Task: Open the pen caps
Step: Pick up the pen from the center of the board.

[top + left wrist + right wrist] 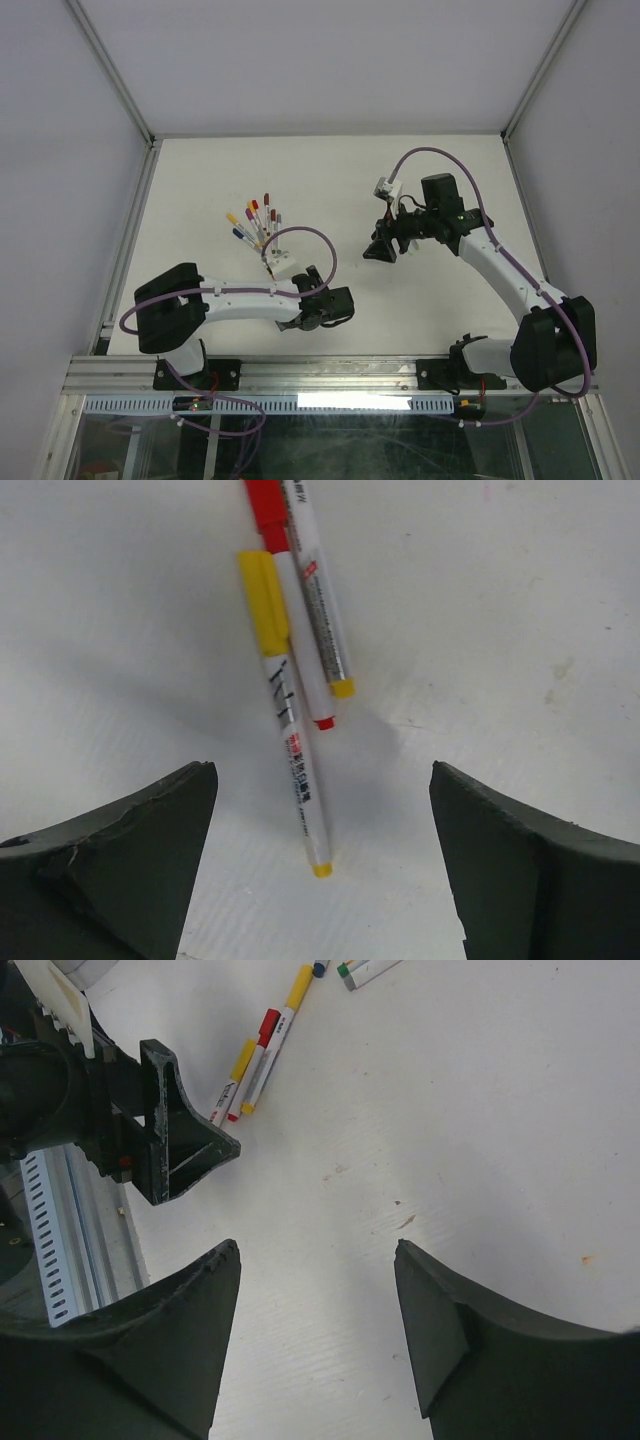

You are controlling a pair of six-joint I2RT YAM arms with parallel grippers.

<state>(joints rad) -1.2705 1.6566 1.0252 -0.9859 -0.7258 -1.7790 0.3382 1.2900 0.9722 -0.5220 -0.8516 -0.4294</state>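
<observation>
Left gripper point(320, 776) stands over the white table point(520, 600) with its jaws spread wide and nothing between them. Just ahead of its fingertips three pens point(298, 770) lie close together, pointing away from it. In the wrist view the nearest pen reaches back into the gap between the two dark fingers point(130, 860) without touching either. That pen's yellow cap point(263, 602) sits on the far end of its barrel, ahead of the gripper and slightly left of the gap's middle. A red cap point(266, 505) on the next pen lies further ahead, at the top edge of the view. Both caps are seated on their pens. From above, the rest of the pen caps point(252, 210) show as small coloured tips on a fan of pens spreading away from this gripper, ahead and to its left. Right gripper point(315, 1255) hangs well off to the right of the fan, jaws likewise parted and empty, turned toward the left gripper. From its own camera the capped pens lie ahead and to its left, just beyond one of the left gripper's fingers.
</observation>
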